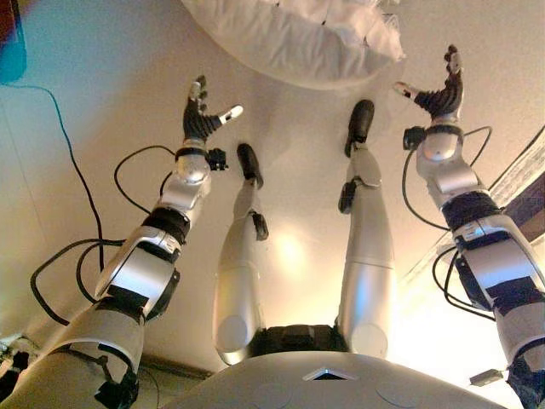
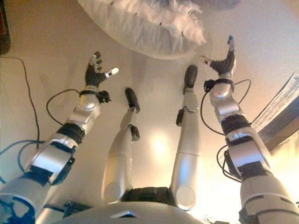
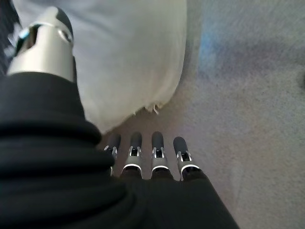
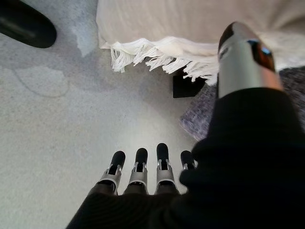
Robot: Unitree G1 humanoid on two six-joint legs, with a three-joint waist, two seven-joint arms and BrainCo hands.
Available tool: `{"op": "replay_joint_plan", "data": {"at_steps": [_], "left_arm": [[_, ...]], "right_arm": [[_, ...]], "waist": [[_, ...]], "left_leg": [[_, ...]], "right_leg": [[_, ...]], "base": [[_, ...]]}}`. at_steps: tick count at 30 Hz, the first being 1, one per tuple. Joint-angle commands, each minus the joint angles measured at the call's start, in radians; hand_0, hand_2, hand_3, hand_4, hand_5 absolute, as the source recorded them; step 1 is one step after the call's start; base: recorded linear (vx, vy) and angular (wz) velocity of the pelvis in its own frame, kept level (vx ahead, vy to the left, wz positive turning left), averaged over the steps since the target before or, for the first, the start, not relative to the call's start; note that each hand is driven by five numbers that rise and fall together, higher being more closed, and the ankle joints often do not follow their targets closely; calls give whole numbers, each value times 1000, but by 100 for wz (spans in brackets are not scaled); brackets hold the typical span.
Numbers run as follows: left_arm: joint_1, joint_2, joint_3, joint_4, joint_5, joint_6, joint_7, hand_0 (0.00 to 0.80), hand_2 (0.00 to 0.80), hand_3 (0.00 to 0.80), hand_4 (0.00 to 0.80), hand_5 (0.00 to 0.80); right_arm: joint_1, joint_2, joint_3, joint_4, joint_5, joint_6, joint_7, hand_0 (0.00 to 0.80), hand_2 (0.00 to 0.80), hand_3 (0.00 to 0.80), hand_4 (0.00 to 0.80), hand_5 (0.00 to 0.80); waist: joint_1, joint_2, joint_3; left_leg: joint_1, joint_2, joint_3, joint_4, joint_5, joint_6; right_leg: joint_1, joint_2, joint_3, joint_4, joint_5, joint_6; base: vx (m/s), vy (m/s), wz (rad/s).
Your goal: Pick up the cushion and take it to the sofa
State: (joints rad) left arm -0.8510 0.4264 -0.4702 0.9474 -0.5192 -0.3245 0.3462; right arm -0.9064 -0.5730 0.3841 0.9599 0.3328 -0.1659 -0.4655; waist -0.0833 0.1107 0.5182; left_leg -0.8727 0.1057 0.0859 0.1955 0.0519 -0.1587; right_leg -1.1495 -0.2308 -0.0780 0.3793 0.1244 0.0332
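Left robot hand (image 1: 201,115) and right robot hand (image 1: 443,92) both hang over the floor (image 1: 111,119), fingers spread and holding nothing. Ahead and between them lies the white fringed cushion (image 1: 294,38) on the floor, apart from both hands

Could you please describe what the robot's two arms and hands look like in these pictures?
Both arms are silver-grey shells joined by black bands at the joints. The left hand and right hand each wear a dark ribbed cover over the back and wrist. Their fingers are silver with rounded dark tips, and each has a thicker silver thumb.
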Motion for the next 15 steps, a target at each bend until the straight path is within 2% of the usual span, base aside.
{"op": "replay_joint_plan", "data": {"at_steps": [1, 3, 4, 6, 11, 15], "left_arm": [[-61, 89, 32, -9, -27, 10, 25, 0, 0, 0, 0, 0], [-75, 92, 32, -15, -20, 18, 34, 0, 0, 0, 0, 0], [-106, 97, 32, -31, -7, 31, 57, 0, 0, 0, 0, 0], [-134, 103, 33, -46, -12, 38, 57, 0, 0, 0, 0, 0], [-229, 113, 33, -42, -45, 49, 51, 0, 0, 0, 0, 0], [-353, 126, 18, 35, -75, 79, 54, 0, 0, 0, 0, 0]], "right_arm": [[8, -27, 30, -78, 79, -90, 15, 0, 0, 0, 0, 0], [12, -20, 46, -123, 76, -77, -6, 0, 0, 0, 0, 0], [19, -9, 81, -242, 69, -39, -38, 0, 0, 0, 0, 0], [15, -4, 96, -306, 72, -24, -27, 0, 0, 0, 0, 0], [-43, 24, 135, -333, 108, -46, 58, 0, 0, 0, 0, 0], [-126, 56, 178, -296, 137, -70, 100, 0, 0, 0, 0, 0]], "waist": [[-7, -46, 2], [-10, -53, 2], [-20, -65, 2], [-24, -71, 2], [-29, -73, 2], [-32, -82, 2]], "left_leg": [[-83, 79, -69, 189, -100, 47], [-99, 80, -71, 193, -98, 45], [-131, 82, -73, 194, -91, 42], [-153, 82, -77, 197, -88, 40], [-185, 83, -86, 199, -81, 30], [-209, 86, -96, 197, -69, 19]], "right_leg": [[-106, -61, 54, 33, 65, 120], [-113, -59, 53, 31, 64, 121], [-131, -50, 56, 24, 63, 119], [-146, -45, 58, 23, 59, 119], [-164, -40, 61, 15, 51, 118], [-166, -36, 60, 1, 47, 121]], "base": [[-12, -33, 18], [-14, -14, 9], [0, 0, 0], [-20, 22, -5], [-6, 43, 0], [-5, 41, -7]]}}
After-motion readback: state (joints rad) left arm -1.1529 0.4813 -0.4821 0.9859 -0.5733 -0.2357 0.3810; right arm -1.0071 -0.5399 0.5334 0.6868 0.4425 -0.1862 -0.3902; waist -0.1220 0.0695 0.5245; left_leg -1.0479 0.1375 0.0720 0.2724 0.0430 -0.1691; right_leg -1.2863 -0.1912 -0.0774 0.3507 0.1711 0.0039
